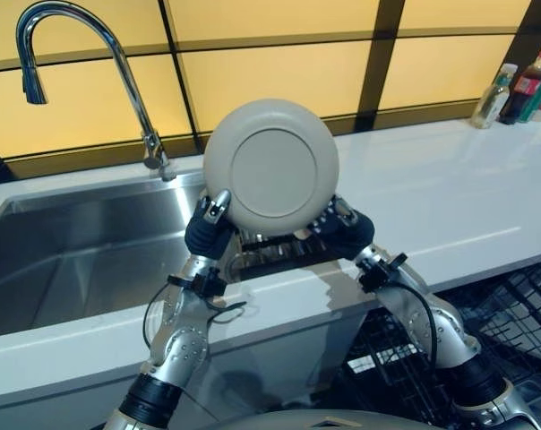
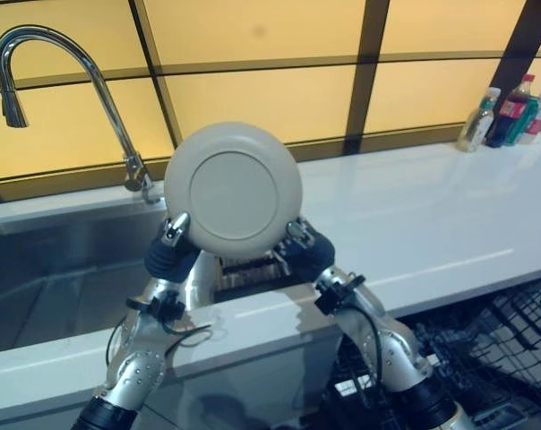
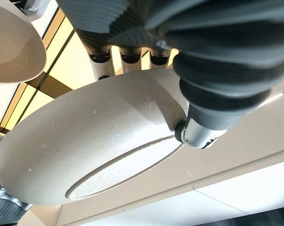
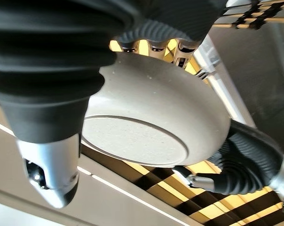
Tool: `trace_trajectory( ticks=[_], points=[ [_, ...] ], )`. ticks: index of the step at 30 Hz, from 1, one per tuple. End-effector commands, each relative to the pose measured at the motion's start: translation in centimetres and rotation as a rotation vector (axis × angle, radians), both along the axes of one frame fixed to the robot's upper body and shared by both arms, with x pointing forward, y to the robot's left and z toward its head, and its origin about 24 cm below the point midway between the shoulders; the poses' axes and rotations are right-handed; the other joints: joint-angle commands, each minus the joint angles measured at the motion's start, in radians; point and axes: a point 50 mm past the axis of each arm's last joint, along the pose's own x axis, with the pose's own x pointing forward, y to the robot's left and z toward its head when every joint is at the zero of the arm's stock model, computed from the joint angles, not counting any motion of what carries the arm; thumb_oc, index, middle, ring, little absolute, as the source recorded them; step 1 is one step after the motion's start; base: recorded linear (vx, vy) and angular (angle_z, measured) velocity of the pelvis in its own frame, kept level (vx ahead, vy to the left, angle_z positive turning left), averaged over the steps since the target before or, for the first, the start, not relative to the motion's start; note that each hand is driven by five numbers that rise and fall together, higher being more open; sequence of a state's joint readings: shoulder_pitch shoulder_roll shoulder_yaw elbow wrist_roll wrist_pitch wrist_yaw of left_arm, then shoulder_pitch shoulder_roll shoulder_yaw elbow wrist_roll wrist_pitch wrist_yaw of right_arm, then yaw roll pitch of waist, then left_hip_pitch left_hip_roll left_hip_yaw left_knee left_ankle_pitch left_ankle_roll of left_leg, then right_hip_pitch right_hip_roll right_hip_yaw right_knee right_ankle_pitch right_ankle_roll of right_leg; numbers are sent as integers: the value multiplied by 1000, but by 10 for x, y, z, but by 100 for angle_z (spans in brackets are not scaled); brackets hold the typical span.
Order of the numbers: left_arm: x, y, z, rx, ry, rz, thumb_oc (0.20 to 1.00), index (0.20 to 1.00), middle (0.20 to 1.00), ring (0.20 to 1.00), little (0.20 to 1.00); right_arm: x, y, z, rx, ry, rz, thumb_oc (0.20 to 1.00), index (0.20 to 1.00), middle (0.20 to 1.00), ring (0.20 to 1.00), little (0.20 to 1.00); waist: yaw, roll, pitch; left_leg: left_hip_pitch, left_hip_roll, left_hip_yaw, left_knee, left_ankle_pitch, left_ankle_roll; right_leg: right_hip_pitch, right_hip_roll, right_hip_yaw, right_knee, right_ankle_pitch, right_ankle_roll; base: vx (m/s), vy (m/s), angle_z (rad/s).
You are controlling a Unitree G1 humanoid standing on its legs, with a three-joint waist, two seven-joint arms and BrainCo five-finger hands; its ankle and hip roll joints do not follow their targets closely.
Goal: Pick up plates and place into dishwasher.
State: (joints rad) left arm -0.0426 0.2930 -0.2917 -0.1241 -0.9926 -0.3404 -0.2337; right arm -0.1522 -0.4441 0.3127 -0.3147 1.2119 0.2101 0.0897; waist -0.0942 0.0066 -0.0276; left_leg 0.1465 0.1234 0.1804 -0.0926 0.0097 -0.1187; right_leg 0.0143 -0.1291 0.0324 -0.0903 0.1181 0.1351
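White worktop point(image 1: 450, 188) runs along yellow wall panels, with a steel sink point(image 1: 73, 260) at its left end. Above the sink's right edge, the left hand point(image 1: 210, 228) clamps an upright plate point(image 1: 270, 166) between curled fingers, the open right hand bracing its other side, for the dishwasher rack point(image 1: 512, 313) at lower right.

The tall faucet point(image 1: 82, 72) rises left of the raised plate point(image 1: 271, 167); the countertop point(image 1: 450, 188) rightward lies open.
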Motion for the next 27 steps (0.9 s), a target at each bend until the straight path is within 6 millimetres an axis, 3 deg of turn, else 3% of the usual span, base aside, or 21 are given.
trace_trajectory(
  ticks=[1, 10, 15, 19, 27],
  points=[
    [12, 0, 10, 139, -89, 15, 200, 200, 200, 200, 200, -1, 14, 47, 116, -183, 95, 1000, 1000, 1000, 1000, 1000, -9, -38, 3, -85, -24, -78, 20, -11, 76, 4, -1, -22, 72, -90, 14, 0, 0, 0],
    [16, -8, -7, 4, 15, -43, 200, 200, 200, 200, 200, -4, 24, 59, 168, -263, 145, 1000, 1000, 1000, 1000, 1000, -11, -40, 3, -82, -24, -77, 22, -15, 76, 8, -3, -18, 73, -93, 14, 0, 0, 0],
    [8, -25, -25, -303, 93, -207, 200, 200, 200, 200, 200, -4, 31, 75, 250, -322, 140, 1000, 1000, 1000, 1000, 1000, -9, -41, 0, -82, -21, -72, 25, -19, 75, 7, -4, -18, 76, -94, 13, 0, 0, 0],
    [-1, -39, -29, -427, 76, -304, 200, 200, 200, 200, 200, -5, 40, 80, 291, -312, 146, 1000, 1000, 1000, 1000, 1000, -7, -39, -1, -81, -20, -67, 26, -22, 74, 8, -6, -15, 76, -96, 13, 0, 0, 0],
    [-3, -46, -26, -365, 57, -320, 200, 200, 200, 200, 200, -6, 48, 69, 280, -238, 170, 1000, 1000, 1000, 1000, 1000, -7, -34, 1, -80, -20, -64, 24, -23, 75, 9, -12, -16, 76, -97, 18, 0, 0, 0]
  ],
)
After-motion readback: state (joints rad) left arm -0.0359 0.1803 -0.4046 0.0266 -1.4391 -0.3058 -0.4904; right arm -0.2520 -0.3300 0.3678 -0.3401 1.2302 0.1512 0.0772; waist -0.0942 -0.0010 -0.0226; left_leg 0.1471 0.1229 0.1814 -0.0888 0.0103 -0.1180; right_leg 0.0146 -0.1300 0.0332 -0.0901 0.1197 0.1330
